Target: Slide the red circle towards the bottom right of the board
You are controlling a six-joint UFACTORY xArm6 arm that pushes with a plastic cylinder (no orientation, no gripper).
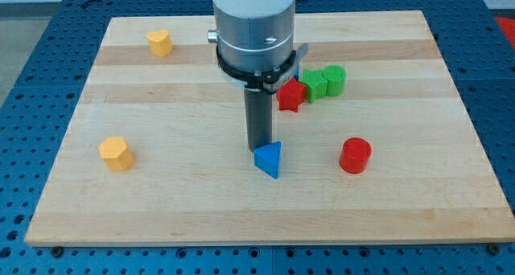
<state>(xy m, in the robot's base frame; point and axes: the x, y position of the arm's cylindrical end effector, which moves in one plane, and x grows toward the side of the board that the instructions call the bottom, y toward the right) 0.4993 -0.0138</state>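
My tip (pixel 257 149) (bare rod, nothing held) touches the blue triangle (pixel 269 159); red circle (pixel 355 155) well right.

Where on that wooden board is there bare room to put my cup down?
The strip along the view's bottom edge of the board, below the blue triangle and red circle, is bare. It's far from the red star and green blocks.

No readable text, labels or numbers anywhere.
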